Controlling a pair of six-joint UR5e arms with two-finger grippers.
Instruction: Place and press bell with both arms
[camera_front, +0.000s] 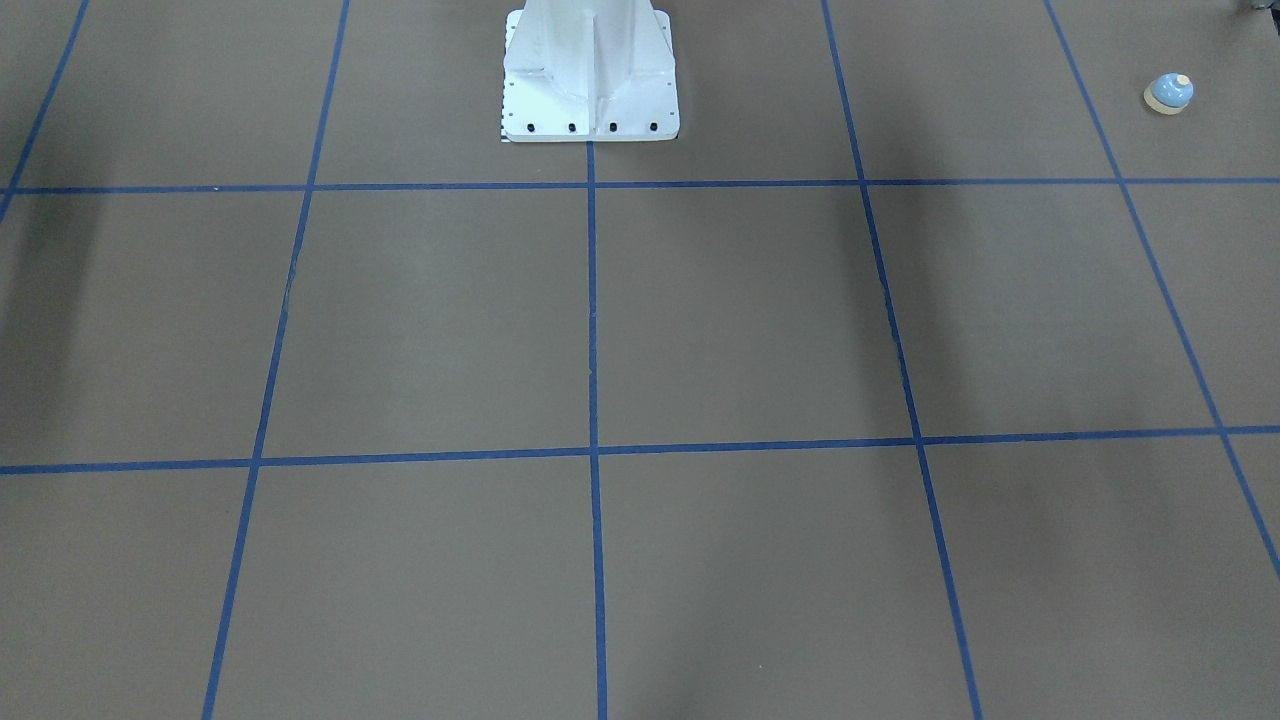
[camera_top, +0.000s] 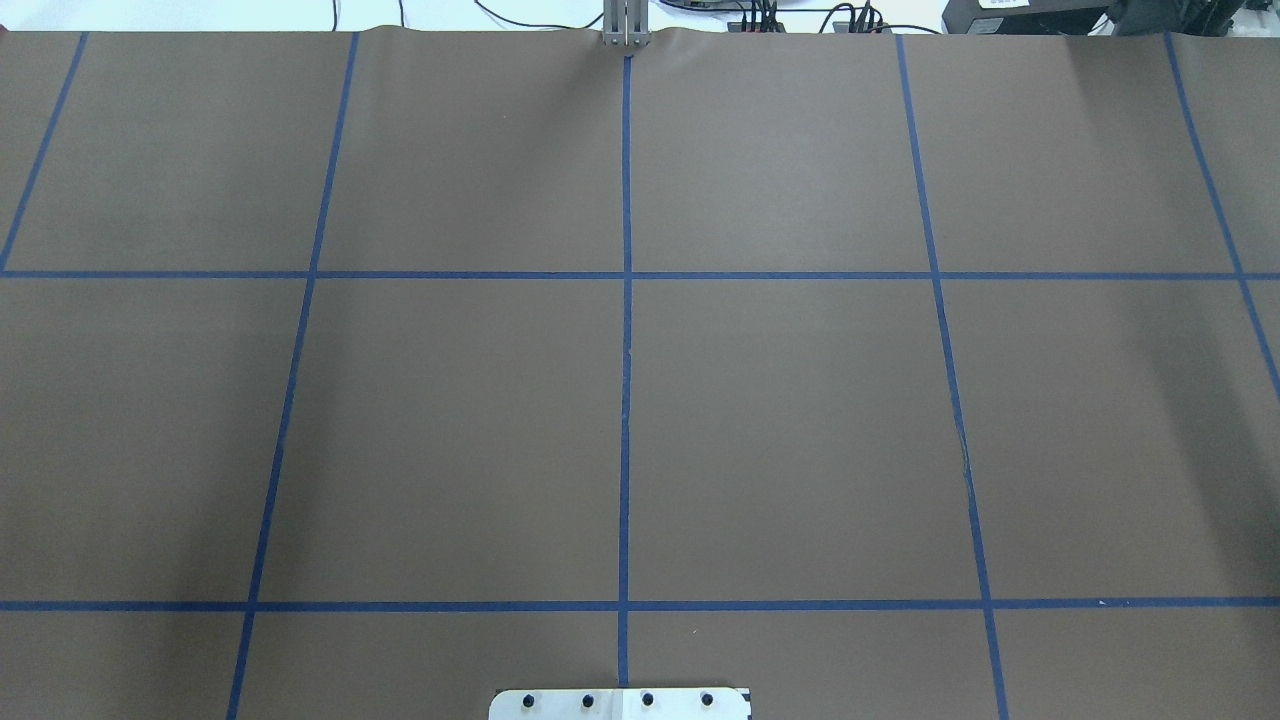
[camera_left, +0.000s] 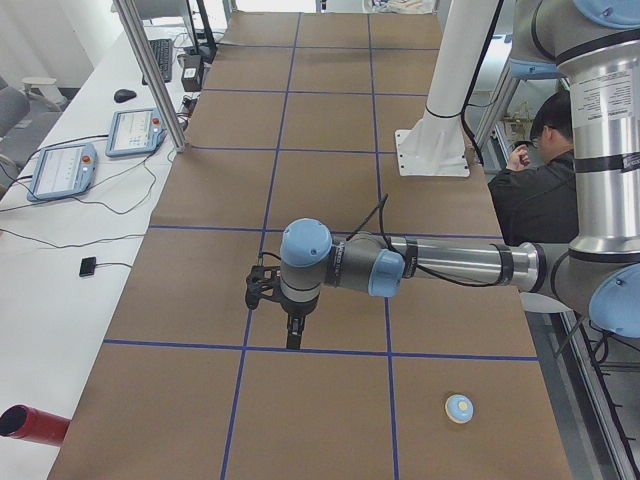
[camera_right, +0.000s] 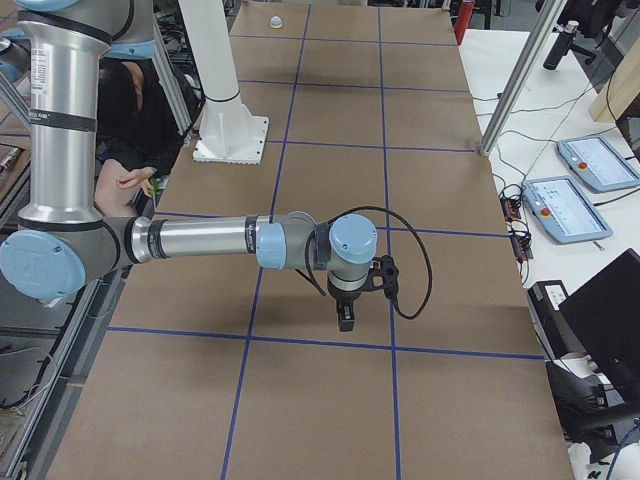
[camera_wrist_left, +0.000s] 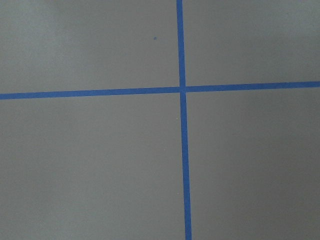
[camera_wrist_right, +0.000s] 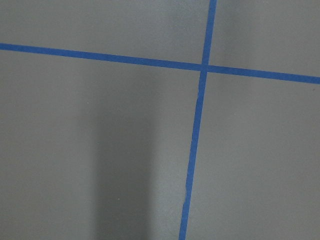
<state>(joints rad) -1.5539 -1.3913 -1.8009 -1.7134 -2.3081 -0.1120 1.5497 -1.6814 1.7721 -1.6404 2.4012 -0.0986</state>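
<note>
A robotics laboratory is being shown. The long counter (camera_top: 800, 420) is being covered edge to edge by brown paper, and this is being divided into squares by blue tape lines (camera_top: 626, 400). The left arm (camera_left: 450, 262) and the right arm (camera_right: 200, 240), both industrial, are being held out over it near a white bolted pedestal (camera_front: 590, 70). Teach pendants (camera_left: 62, 168), a computer mouse (camera_left: 124, 95) and a dark screen (camera_right: 605, 300) are being kept on a white side bench (camera_left: 40, 320). Aluminium frame posts (camera_left: 150, 70) are being stood along its edge. A seated person (camera_left: 535, 185) is being glimpsed behind the robot.
</note>
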